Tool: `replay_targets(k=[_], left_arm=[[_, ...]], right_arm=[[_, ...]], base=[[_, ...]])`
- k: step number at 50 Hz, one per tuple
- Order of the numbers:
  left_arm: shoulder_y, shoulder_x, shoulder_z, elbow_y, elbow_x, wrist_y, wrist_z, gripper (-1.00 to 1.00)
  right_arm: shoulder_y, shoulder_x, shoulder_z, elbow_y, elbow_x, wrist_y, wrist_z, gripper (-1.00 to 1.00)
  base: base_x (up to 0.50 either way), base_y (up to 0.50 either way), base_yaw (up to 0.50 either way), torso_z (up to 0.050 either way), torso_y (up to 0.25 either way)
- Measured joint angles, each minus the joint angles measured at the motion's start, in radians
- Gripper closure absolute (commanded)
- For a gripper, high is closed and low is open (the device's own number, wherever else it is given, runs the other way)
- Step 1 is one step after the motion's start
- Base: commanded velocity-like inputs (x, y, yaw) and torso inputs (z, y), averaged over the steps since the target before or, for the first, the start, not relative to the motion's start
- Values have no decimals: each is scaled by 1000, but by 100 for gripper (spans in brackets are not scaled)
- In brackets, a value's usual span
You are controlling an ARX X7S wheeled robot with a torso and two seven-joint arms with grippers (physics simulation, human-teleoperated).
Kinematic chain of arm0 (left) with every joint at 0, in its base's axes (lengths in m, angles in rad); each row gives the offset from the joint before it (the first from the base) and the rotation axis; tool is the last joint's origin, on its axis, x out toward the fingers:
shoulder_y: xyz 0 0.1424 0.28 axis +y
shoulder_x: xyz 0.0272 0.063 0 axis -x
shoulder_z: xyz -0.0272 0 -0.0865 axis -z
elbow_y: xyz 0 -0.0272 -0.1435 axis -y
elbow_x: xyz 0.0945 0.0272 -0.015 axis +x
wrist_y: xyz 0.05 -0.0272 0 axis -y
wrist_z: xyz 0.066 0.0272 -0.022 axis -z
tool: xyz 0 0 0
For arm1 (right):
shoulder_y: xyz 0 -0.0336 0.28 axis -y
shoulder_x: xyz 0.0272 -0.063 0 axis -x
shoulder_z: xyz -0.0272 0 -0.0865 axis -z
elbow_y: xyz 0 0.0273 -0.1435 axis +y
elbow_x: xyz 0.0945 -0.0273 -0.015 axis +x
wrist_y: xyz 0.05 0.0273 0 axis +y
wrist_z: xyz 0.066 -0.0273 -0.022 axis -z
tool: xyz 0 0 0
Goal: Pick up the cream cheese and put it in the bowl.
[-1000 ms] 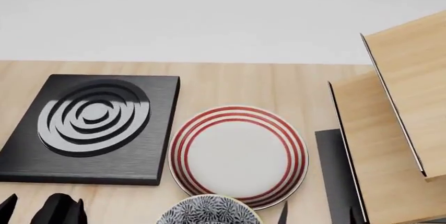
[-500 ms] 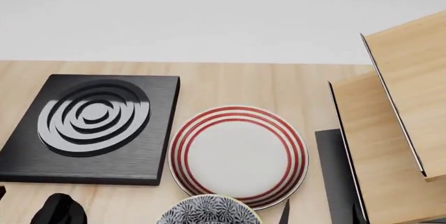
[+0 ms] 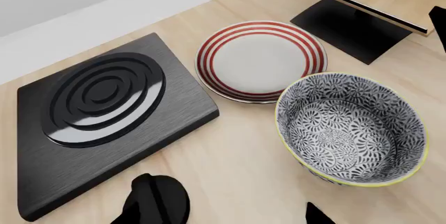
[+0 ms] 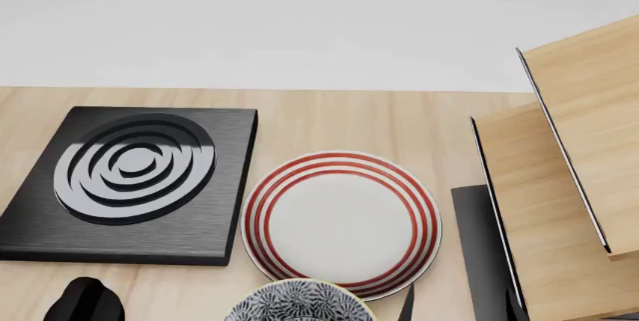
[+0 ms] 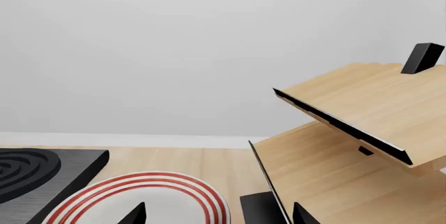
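Pale wood tabletop point(image 4: 330, 123) carries, left to right, a black slab point(image 4: 140, 182) at nine o'clock, the left gripper point(image 3: 237, 216) spread wide low beside it, the bowl point(image 3: 352, 127) at six o'clock, and the right gripper point(image 5: 216, 214) spread wide.

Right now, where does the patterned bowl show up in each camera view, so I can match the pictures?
Head view: only the far rim of the bowl shows, at the bottom edge, just below the red-ringed plate.
Left wrist view: the whole bowl, empty, lower right.
Right wrist view: not in it.
Shared landmark: the red-ringed plate, in all three.
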Motion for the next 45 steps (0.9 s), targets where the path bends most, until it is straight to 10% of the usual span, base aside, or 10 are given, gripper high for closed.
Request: replay_targets(k=[45], left_arm=[[-65,-160,146,-250,280,-24,265,-100]], right_arm=[[4,1,-63,2,-77,4,43,-100]], base=[[0,0,0,0,0]])
